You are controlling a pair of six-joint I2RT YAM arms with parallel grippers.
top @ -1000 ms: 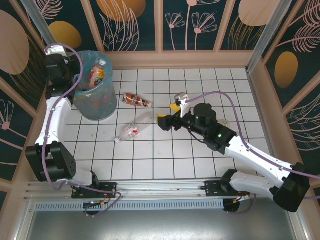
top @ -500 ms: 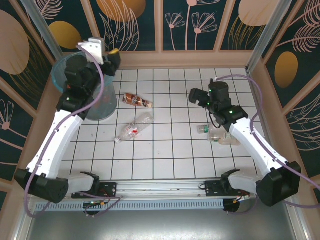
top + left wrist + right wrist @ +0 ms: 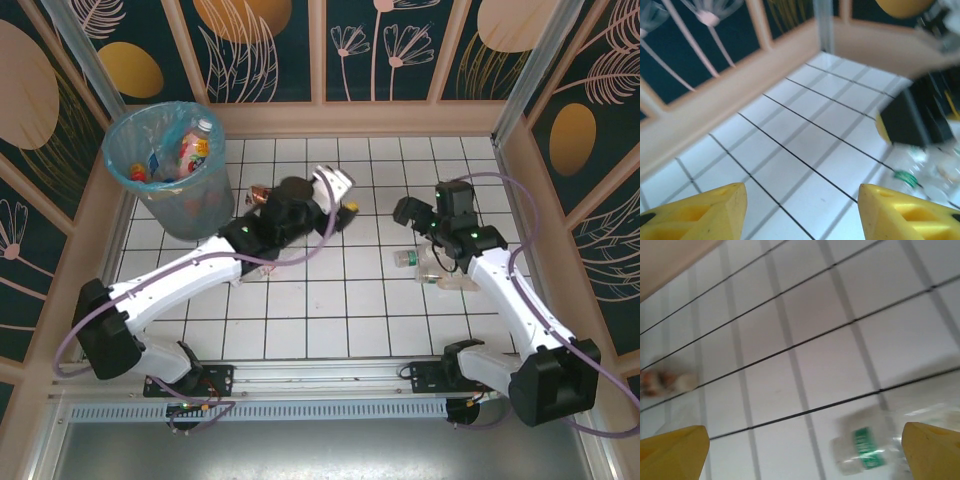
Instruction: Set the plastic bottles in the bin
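The left tool [image 3: 802, 200] stands wide and empty over the table [image 3: 330, 310]. The right tool [image 3: 804, 435] gapes wide, empty, above a green-label bottle [image 3: 859, 451]. The bin [image 3: 160, 172], far left, holds several bottles. Risk: the 2 arms crowd the centre and could collide or scatter bottles. A red bottle [image 3: 258, 194] lies partly hidden under the left arm. Despite some blur, clear bottles are plainly visible.

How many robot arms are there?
2. The left white-and-black robot arm reaches over the middle of the white tiled floor; the right one bends at the right, beside a green-labelled clear plastic bottle.
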